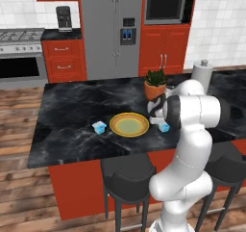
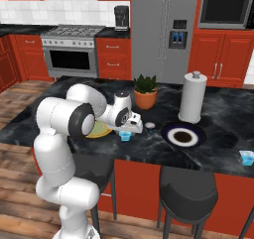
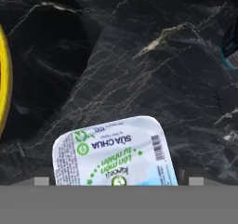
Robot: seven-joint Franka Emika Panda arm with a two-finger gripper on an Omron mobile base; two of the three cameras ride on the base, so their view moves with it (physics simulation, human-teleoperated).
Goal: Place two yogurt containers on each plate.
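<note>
A plant pot (image 1: 154,89) and paper towel roll (image 2: 192,97) stand far back, while the bent arm holds its open gripper (image 2: 130,129) low over a yogurt cup (image 3: 115,154) just right of the yellow plate (image 1: 129,124).

The yellow plate (image 1: 129,124), orange-yellow at the rim with a pale green centre, lay flat and bare on the black marble counter (image 1: 72,110). One yogurt cup (image 1: 99,127), light blue with a whitish lid, stood just left of it. A second cup (image 1: 164,127) stood just to its right; seen from above, its white foil lid (image 3: 114,153) bore green print. The navy-rimmed plate (image 2: 183,135) lay further right, white-centred with a dark middle. A third cup (image 2: 246,157) stood well beyond it.
</note>
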